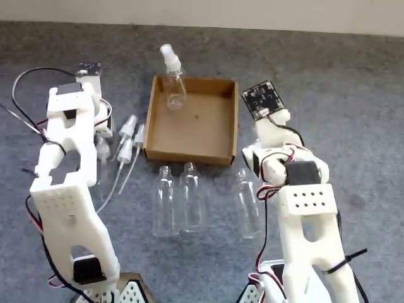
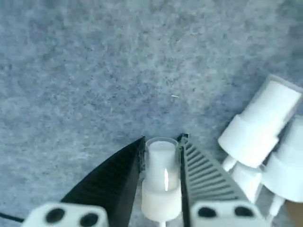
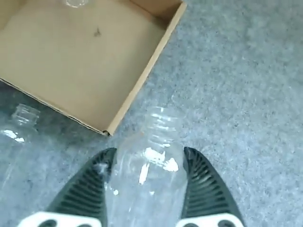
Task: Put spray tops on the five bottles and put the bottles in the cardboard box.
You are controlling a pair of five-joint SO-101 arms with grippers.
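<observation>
L claw (image 2: 162, 140) closing on spray top (image 2: 161, 189), loose tops (image 2: 258, 125) crowding just beside. R claw (image 3: 149, 151) astride bottle (image 3: 147, 184) near cardboard box (image 3: 142, 87) corner; can't tell if gripping.

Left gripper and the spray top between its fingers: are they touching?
Touching. The left wrist view shows the left gripper closing flush on both sides of the spray top, with no gap.

grey short-pile carpeted worktop (image 1: 360, 95), mottled light and dark, fibres flecked and slightly matted when seen close up. plain pale beige strip (image 1: 265, 11) along its far edge, meeting it in a straight line; wall or floor, cannot tell. light soft and even; shadows faint, short, soft-edged.
</observation>
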